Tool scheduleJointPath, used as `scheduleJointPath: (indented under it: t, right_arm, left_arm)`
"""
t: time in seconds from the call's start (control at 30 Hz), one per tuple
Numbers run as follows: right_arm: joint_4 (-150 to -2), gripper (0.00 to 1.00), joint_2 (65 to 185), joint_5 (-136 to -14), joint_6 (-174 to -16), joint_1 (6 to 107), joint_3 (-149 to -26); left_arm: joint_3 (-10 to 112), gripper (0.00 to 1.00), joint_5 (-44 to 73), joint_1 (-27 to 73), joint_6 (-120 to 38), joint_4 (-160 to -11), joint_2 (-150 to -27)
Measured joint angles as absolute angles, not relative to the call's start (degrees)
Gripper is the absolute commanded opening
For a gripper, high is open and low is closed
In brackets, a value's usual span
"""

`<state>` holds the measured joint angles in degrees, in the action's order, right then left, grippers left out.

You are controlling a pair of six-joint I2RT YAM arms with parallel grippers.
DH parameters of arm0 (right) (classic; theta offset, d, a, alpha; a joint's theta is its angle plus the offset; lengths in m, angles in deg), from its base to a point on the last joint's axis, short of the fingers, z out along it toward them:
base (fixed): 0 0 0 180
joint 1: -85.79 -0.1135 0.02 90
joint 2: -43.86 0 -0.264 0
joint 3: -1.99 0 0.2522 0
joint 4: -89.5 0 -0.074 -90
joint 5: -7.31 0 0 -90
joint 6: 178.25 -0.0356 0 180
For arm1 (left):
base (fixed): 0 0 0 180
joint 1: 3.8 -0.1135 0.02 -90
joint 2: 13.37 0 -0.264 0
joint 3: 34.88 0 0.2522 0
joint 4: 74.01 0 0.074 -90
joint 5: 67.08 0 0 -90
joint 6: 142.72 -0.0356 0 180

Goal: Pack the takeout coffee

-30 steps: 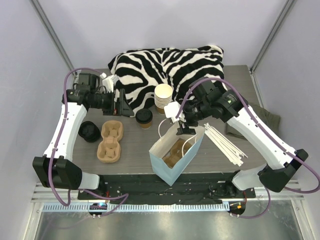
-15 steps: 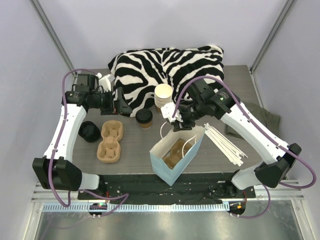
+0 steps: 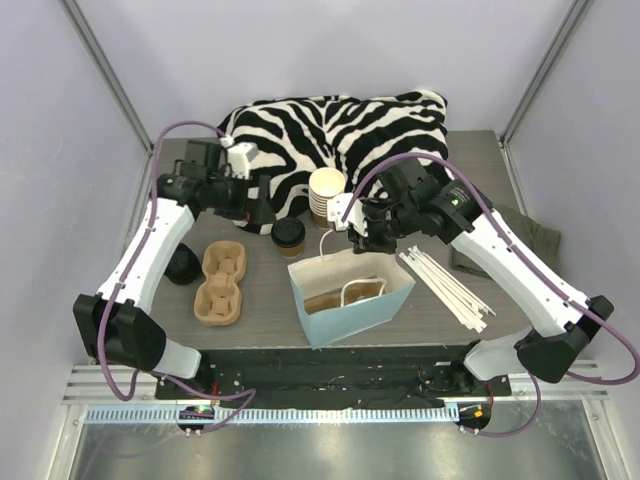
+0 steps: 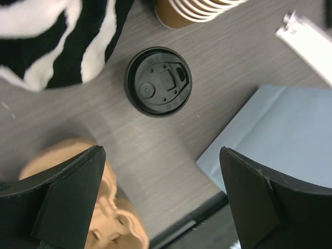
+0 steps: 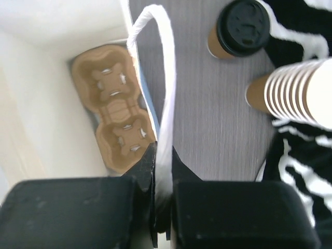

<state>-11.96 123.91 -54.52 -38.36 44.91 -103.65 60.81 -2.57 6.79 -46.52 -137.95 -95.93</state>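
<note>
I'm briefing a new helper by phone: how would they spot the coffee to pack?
Find the zebra-striped cushion at the back. Before its near edge stands a tan cup, left of a cup stack. Only it wears a black lid.

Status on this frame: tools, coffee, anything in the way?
Left tool open above the takeout coffee, not gripping. Right tool shut on white handle of bag. Coffee upright, lidded, outside bag. Cup stack close beside it.

Your grey wood-grain table (image 3: 265, 298) sits between plain pale lavender walls (image 3: 320, 50), with slanted metal posts (image 3: 101, 62) at the back corners. Soft, even light falls on it; a shiny metal floor (image 3: 320, 452) lies below.
</note>
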Motion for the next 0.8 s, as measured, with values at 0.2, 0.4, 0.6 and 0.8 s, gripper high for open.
scheduleJointPath:
  t: [0.2,0.4,0.6,0.8]
  right_arm:
    - [-14.6,0.01,119.3,-59.9,-49.1,44.9,-100.7]
    - [-15.4,0.01,112.9,-63.9,-56.6,44.9,-97.6]
    - [-15.4,0.01,109.5,-67.7,-60.3,44.9,-95.8]
    - [-15.5,0.01,108.6,-69.8,-61.6,44.9,-94.2]
  left_arm:
    - [61.4,0.88,9.8,18.6,-53.3,-135.2,-99.7]
    - [63.3,0.84,16.4,21.3,-55.4,-134.1,-107.2]
    - [63.9,0.84,19.1,22.7,-56.3,-133.9,-110.4]
    - [65.2,0.86,19.1,23.4,-56.4,-133.7,-111.8]
